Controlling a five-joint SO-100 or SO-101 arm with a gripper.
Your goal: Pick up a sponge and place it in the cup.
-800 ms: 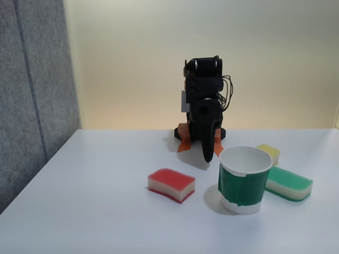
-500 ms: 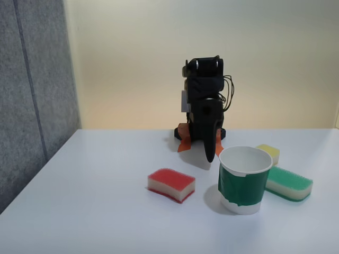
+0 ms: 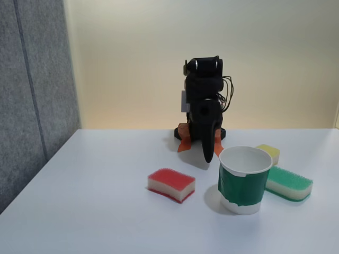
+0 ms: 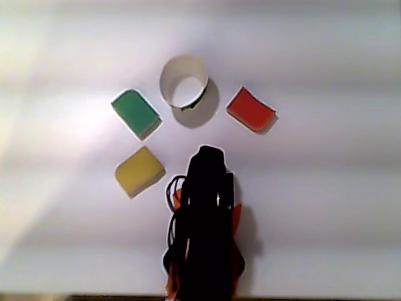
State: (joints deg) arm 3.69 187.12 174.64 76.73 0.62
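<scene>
Lying flat lower-centre in fixed view: sponge [image 3: 171,185] | cup [image 3: 244,179] upright, lower right | hand [image 3: 208,157] pointing down, opening unclear | other view from above shows cup's white inside.

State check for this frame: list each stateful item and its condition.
Red-topped rectangular sponge: flat on the table, untouched.
Green-banded white paper cup: upright, nothing seen inside.
Green-topped long sponge: flat, beside the cup.
Small yellow sponge: flat.
Black gripper: pointing down behind the cup, holding nothing; jaws unclear.
</scene>
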